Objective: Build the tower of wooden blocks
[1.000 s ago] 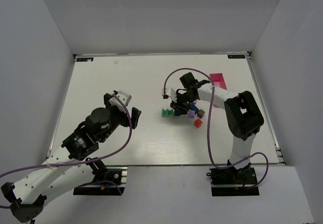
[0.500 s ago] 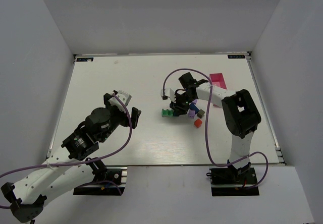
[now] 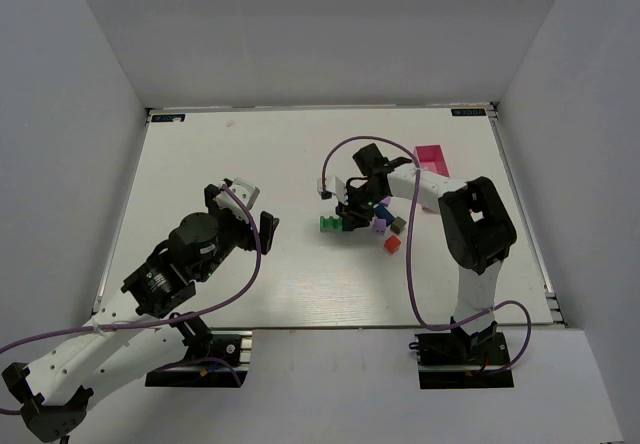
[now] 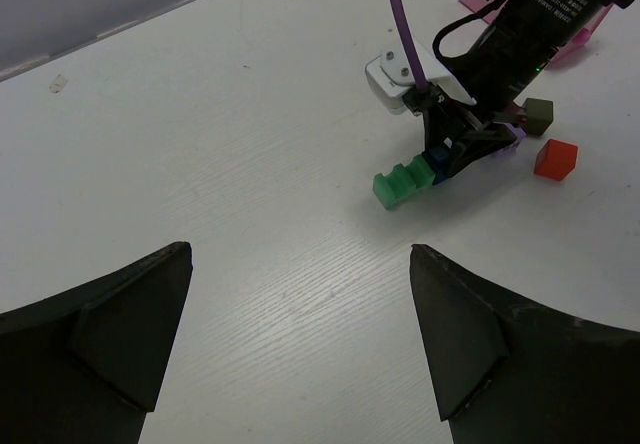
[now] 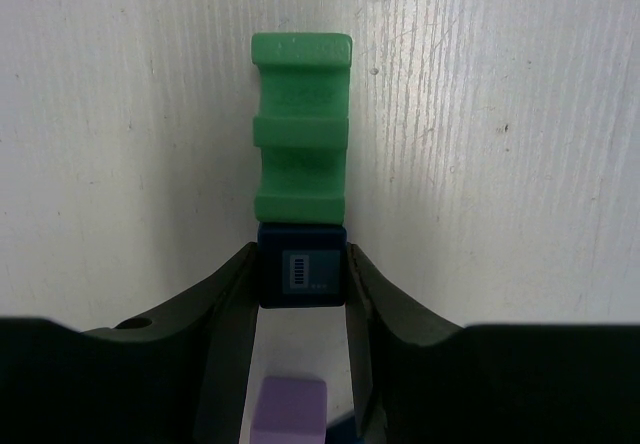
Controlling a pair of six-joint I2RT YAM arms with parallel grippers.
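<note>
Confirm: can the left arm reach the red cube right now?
Probably yes. The red cube lies alone, nothing over it, clear of the right gripper clamping the dark blue cube; the left gripper is open. Stretch looks long.

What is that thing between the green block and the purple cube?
A dark blue cube, held by the right gripper. In the right wrist view it sits against the green block, with the purple cube apart on its other side.

Matt green block (image 5: 300, 129), smooth navy block (image 5: 302, 269), white wood-grain table (image 5: 120, 114)
</note>
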